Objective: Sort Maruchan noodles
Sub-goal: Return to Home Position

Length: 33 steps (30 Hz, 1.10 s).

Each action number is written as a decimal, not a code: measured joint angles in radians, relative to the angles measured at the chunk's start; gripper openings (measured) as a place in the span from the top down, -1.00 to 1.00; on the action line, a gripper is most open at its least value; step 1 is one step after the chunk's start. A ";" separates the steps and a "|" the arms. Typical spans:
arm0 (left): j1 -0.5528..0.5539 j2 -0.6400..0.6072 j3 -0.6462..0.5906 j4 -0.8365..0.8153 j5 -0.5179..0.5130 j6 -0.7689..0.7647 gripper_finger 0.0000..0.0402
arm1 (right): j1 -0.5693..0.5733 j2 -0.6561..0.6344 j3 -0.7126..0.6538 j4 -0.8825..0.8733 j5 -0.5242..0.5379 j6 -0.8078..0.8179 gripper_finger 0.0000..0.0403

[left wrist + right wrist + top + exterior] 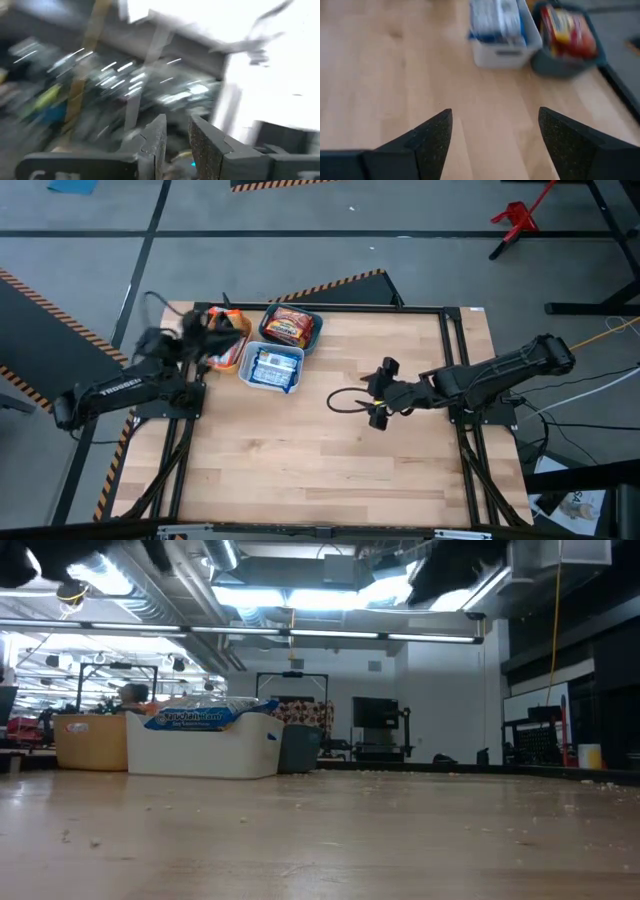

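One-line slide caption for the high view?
Red packets in teal bin, blue packets in white bin; left gripper above the yellow bin, right gripper open over the table.

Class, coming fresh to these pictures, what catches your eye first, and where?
Red noodle packets fill the teal bin and blue-white packets the white bin, side by side at the far left corner of the table. The left gripper hangs over a third bin beside them; the right gripper hangs open above bare wood mid-table.
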 joint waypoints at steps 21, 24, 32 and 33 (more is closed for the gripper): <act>0.134 -0.144 0.000 -0.343 0.020 0.172 0.62 | -0.100 -0.562 -0.108 0.167 -0.119 -0.226 -0.40; 0.158 -0.143 0.000 -0.459 -0.029 0.211 0.62 | -0.098 -0.701 -0.298 0.323 -0.166 -0.200 -0.40; 0.163 -0.161 -0.001 -0.582 0.011 0.276 0.62 | -0.099 -0.890 -0.635 0.517 -0.125 -0.015 -0.40; 0.163 -0.185 -0.001 -0.582 0.033 0.271 0.62 | -0.099 -0.901 -0.659 0.527 -0.126 0.007 -0.40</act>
